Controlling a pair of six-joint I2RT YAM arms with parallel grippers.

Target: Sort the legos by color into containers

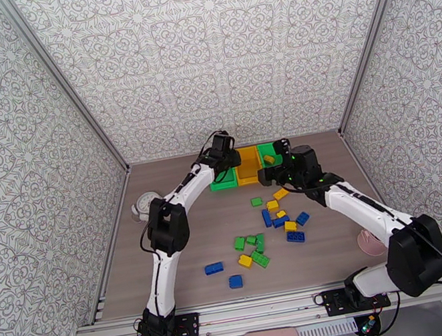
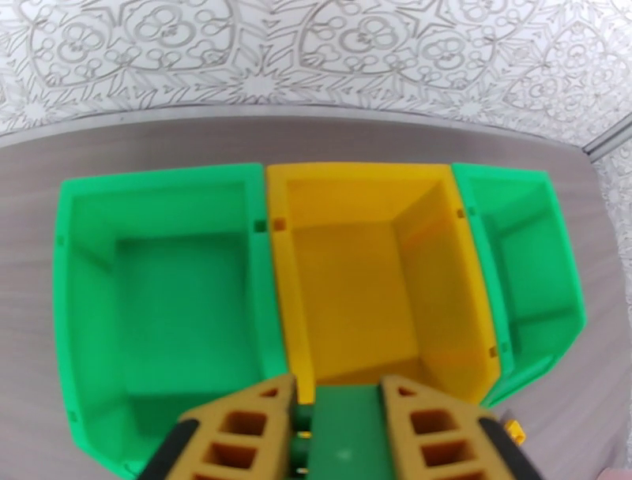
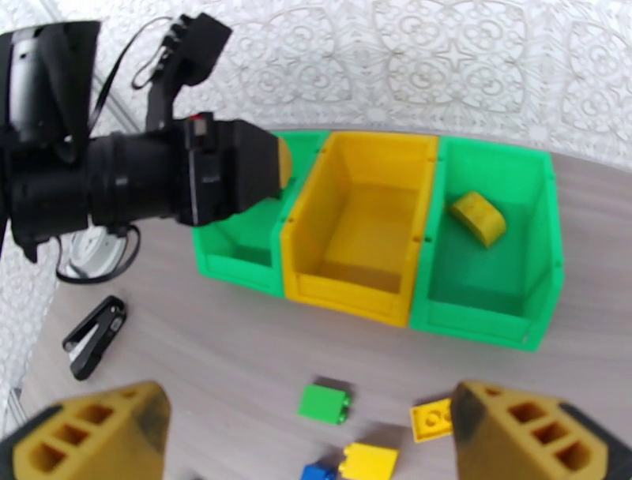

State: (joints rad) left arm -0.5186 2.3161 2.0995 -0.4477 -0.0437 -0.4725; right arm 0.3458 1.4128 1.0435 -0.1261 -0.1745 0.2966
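**Legos (image 1: pixel 266 217) and containers: current state**

1. Legos. Blue, green and yellow bricks lie loose on the counter (image 1: pixel 212 234), clustered just in front of the containers (image 1: pixel 243 170) and spreading toward the arm bases. One green brick (image 2: pixel 347 434) is off the counter, clamped between the fingers of the left tool (image 2: pixel 336 391). One yellow brick (image 3: pixel 478 217) lies inside the right green container (image 3: pixel 474 324), toward its back wall.

2. Containers. Three stand in a row at the far side of the counter with their side walls touching. The left green container (image 2: pixel 79 276) and the right green container flank the yellow-orange container (image 2: pixel 355 260).

3. Left tool. It is closed on the green brick. It holds the brick above the near rims, about where the left green container meets the yellow-orange one. Which of the two the brick hangs over cannot be told.

4. Right tool (image 3: pixel 308 399). Its jaws stand wide apart and hold nothing. It is poised above the counter in front of the container row. Four loose legos lie on the counter beneath the gap between its fingers: one green, two yellow and one blue.

5. Surroundings. A small black object (image 3: pixel 95 335) lies on the counter to the left of the row.
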